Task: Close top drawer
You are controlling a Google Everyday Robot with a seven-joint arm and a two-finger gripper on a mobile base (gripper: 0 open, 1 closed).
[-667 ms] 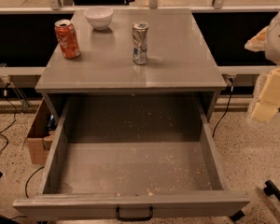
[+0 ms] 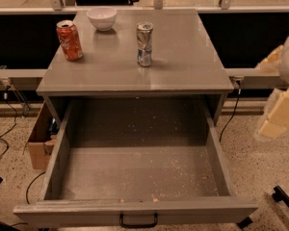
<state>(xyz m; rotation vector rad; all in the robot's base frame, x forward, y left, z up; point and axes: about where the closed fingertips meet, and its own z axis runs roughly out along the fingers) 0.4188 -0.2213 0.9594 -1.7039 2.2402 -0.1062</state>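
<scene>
Claw (image 2: pixel 280 110) (state: cannot tell) is hovering right of the open top drawer (image 2: pixel 77 210), likely approaching to push its front inward

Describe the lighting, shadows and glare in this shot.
Camera view: dim, warm light overall; a soft sheen lies on the tabletop around the silver can; the tabletop's shadow darkens the back of the open top drawer, while the front of its floor is lighter; the tool shows pale at the right edge, beside the table.
</scene>
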